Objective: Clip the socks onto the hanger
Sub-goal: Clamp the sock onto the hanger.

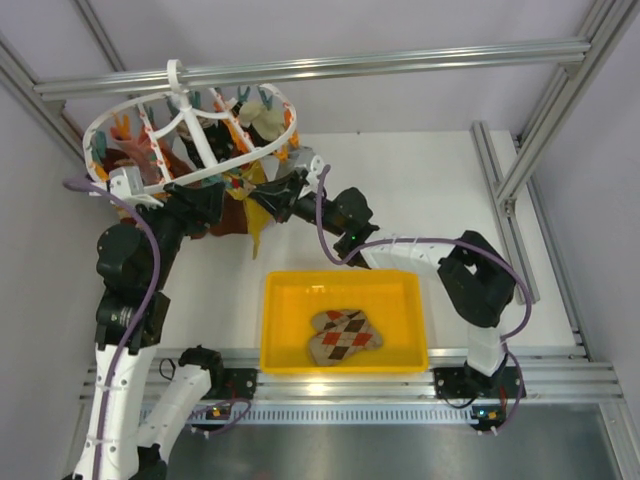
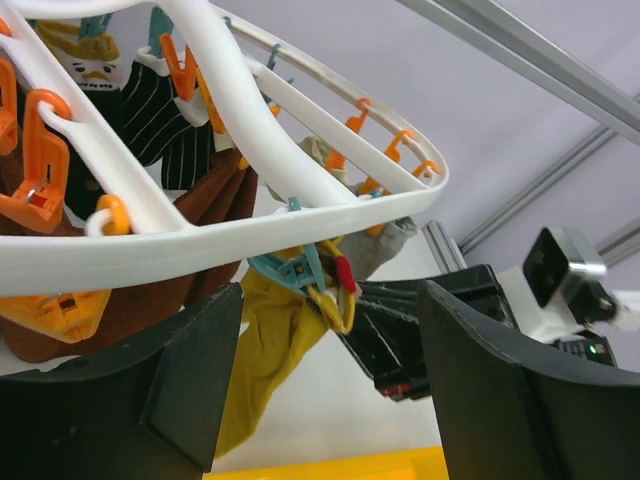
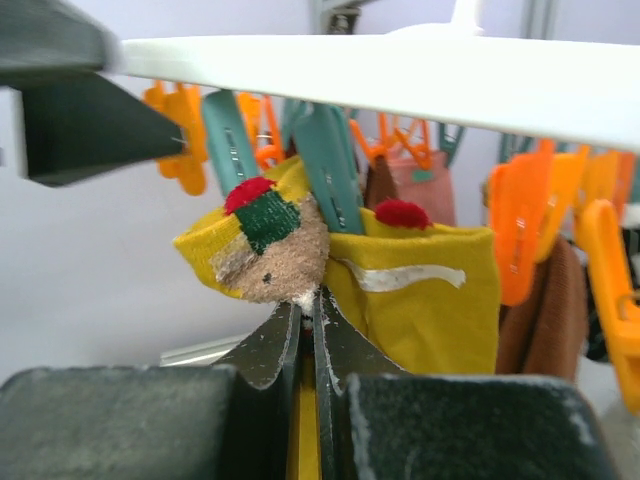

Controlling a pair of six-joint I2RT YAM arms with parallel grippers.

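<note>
A: From above?
B: The mustard sock hangs lengthwise under the near rim of the hanger, where both arms meet.
A: Left wrist?
B: The left gripper gapes, with the teal clip just beyond it.
A: Right wrist?
B: The right gripper pinches the sock directly below that clip.

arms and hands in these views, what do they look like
The left arm and right arm have white links, bulky black joints and a purple cable along each. The left hand has broad matte black fingers; the right hand has dark grainy fingers narrowing to thin metallic tips.
</note>
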